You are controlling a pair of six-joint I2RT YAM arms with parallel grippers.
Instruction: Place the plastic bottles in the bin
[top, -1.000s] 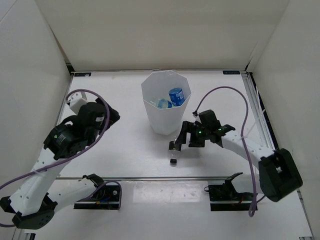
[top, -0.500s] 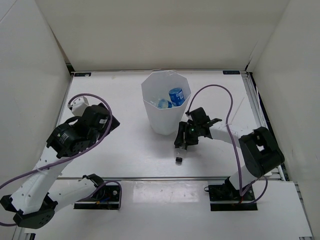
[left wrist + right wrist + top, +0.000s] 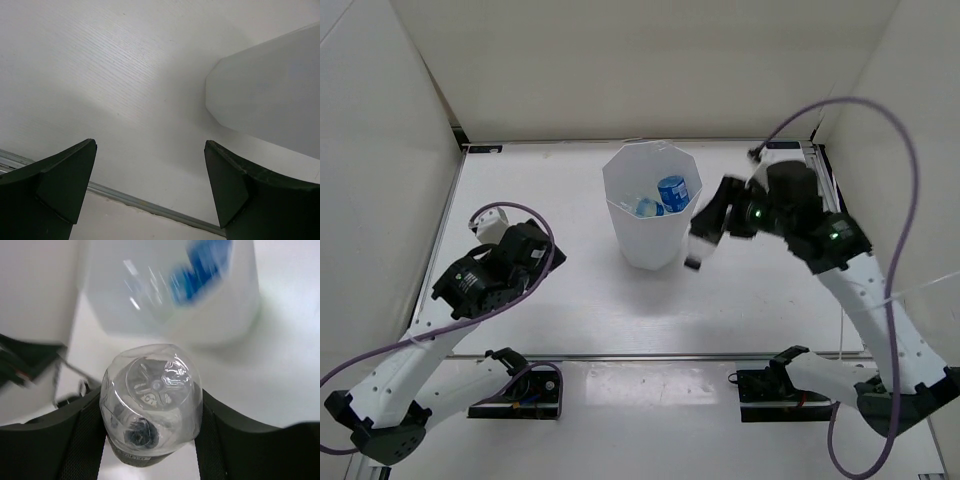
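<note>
The bin (image 3: 642, 245), tall, white and faceted, stands mid-table; inside lie a blue-labelled bottle (image 3: 672, 192) and another clear one (image 3: 645, 207). My right gripper (image 3: 705, 228) hangs just right of the bin's rim, shut on a clear plastic bottle with a dark label (image 3: 697, 243), cap end down. In the right wrist view that bottle (image 3: 152, 405) fills the space between the fingers (image 3: 87, 437), its base toward the camera, and the bin (image 3: 125, 305) shows blurred beyond. My left gripper (image 3: 525, 245) is open and empty over the table left of the bin (image 3: 270, 110); its fingertips (image 3: 80, 165) are far apart.
White walls enclose the table on three sides. A metal rail (image 3: 150, 205) runs along the table's near edge. Purple cables (image 3: 880, 110) loop above both arms.
My right gripper closed on the clear bottle that lay on the table and lifted it up and back beside the bin's rim. The left arm came down a little.
</note>
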